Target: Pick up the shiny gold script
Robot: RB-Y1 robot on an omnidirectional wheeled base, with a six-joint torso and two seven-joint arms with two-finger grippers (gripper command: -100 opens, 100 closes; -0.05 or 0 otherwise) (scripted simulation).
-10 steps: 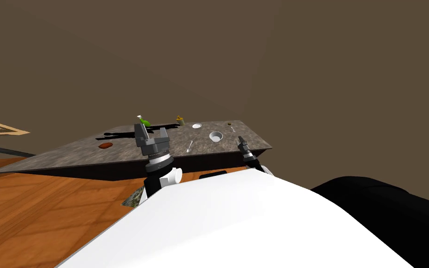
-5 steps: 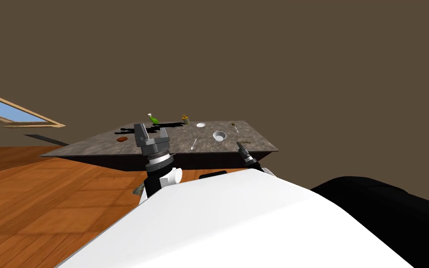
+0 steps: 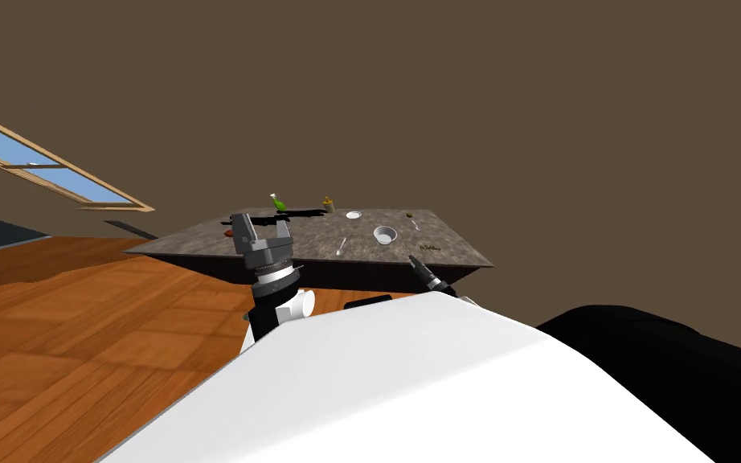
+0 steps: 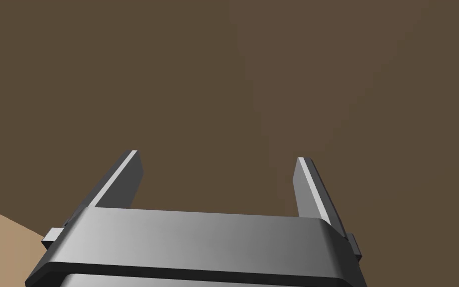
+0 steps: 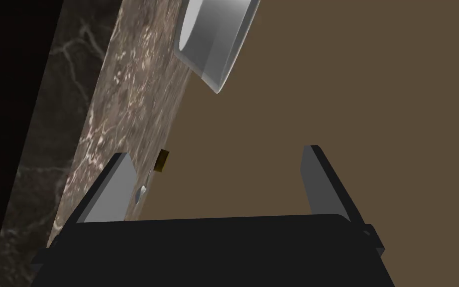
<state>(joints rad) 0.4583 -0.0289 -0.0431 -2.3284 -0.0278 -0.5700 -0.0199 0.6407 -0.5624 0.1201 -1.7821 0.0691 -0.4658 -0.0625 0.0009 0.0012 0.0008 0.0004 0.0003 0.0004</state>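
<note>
Worktop [image 3: 313, 239] of dark veined stone stands ahead of the robot on a wooden floor [image 3: 79, 321], both arms raised short of its near edge. A small, thin fleck of gold lying flat near the worktop's right front corner is judged to be the shiny gold script [image 3: 428, 246]. It sits just beyond the right tool [image 3: 414, 260], which hangs about level with the rim.

From the right wrist, the right tool [image 5: 217, 151] has its fingers spread wide with nothing between them. It looks along the stone toward a white bowl [image 5: 216, 40] and a small gold block [image 5: 162, 160]; whether that block is the script cannot be told. The left tool [image 3: 263, 227], held higher and well to the left of the script, is likewise spread and empty. Also on the worktop are a spoon [image 3: 341, 246], a green spray bottle [image 3: 279, 203] and a yellowish jar [image 3: 329, 205].

The pickup has not begun. The main risk is that the script appears thin, flat and close to the edge. Blade-like fingers coming in at a shallow angle could ride over it, scrape the stone, or nudge it off onto the floor. A tool approaching at rim height could also strike the worktop's edge, and a wide reach could knock the bowl.
</note>
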